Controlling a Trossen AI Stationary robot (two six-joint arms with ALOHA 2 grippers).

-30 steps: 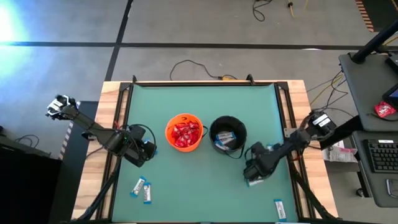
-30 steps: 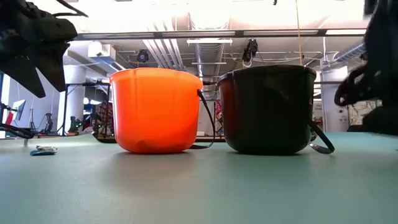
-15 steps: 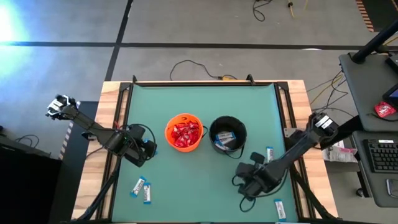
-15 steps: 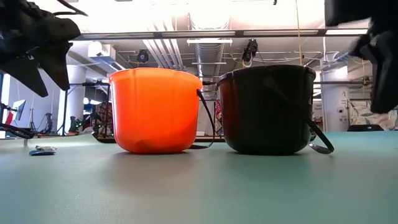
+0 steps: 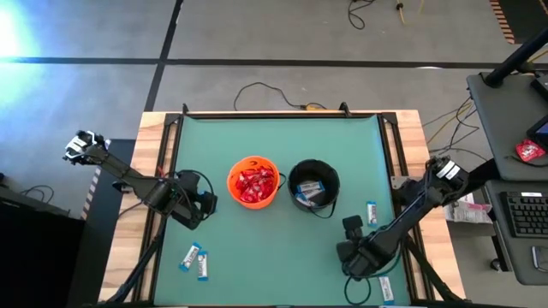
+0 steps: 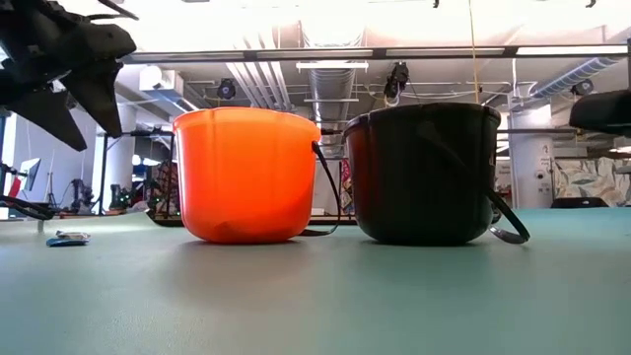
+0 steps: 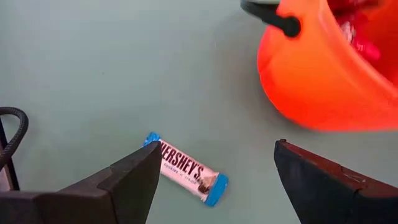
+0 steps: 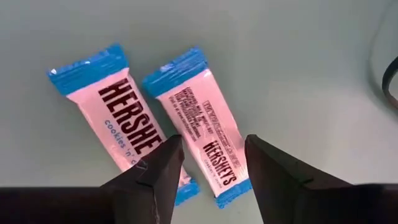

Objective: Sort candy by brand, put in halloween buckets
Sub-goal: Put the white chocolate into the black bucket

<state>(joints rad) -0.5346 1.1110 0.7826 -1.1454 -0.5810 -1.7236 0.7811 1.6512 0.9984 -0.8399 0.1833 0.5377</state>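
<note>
- Toward the near right corner of the table, the right gripper has swung away from the black bucket, where it was a second ago, and stayed low.
- Its fingers, shut until then, now stand apart. We judge it has finished one drop and is lining up its next pick.
- Just under those fingers lie two white-and-blue bars, flat, side by side and nearly touching, blue crimped ends, dark lettering. The nearer-centred one sits between the fingertips.
- Toward the near left corner two more bars lie loose on the mat.
- Near the left edge, the left gripper has not moved; it hangs with fingers wide apart and empty, above another bar.
- Mid-table stand the two buckets, just beside each other: the orange bucket holds red packets, while the black one holds bars. Sorting looks mostly done; only bars remain out.
</note>
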